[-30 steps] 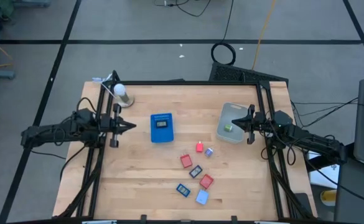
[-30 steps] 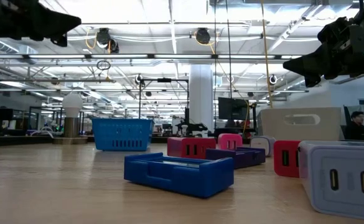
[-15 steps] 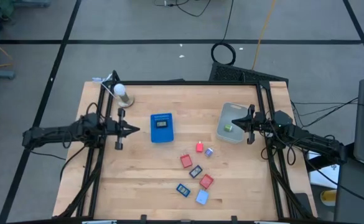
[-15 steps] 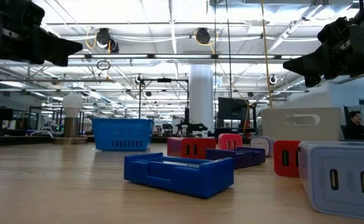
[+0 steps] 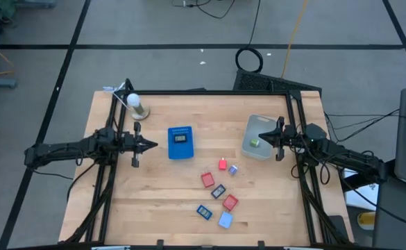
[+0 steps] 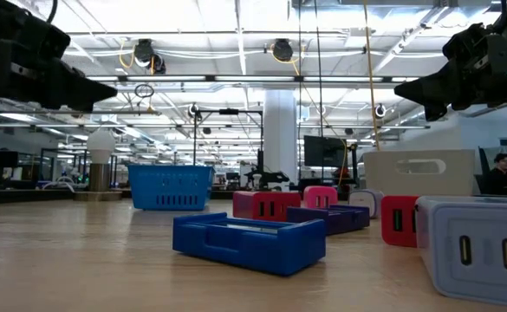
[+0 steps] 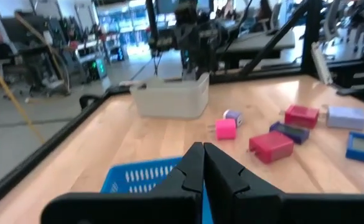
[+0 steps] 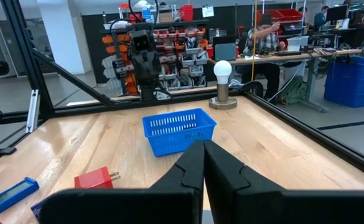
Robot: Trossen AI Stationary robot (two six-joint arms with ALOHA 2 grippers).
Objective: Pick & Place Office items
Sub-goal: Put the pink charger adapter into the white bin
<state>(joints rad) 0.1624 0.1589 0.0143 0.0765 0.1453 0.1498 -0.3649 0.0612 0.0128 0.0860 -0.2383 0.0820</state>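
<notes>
Several small office items lie on the wooden table right of centre, toward the near edge: a pink one [image 5: 222, 164], a purple one [image 5: 232, 169], red ones [image 5: 207, 179] [image 5: 230, 203], a dark grey one [image 5: 218, 191], a blue one [image 5: 203, 211] and a light blue one [image 5: 225, 220]. A green piece [image 5: 255, 143] lies inside the translucent bin [image 5: 260, 128]. My left gripper [image 5: 154, 145] hovers shut and level left of the blue tray [image 5: 180, 142], its fingertips [image 7: 198, 149] pressed together. My right gripper [image 5: 263, 138] hangs shut and level over the bin, its fingertips [image 8: 198, 146] pressed together.
A small lamp with a white bulb [image 5: 134, 104] stands at the far left corner. Black frame posts [image 5: 112, 118] [image 5: 294, 118] rise along both sides of the table. Bare wood lies between the tray and the left edge. People sit at desks in the room beyond [image 8: 264, 37].
My left gripper has sunk toward the table and drifted slightly toward the near edge, staying level and shut. My right gripper has kept still. None of the items has moved.
</notes>
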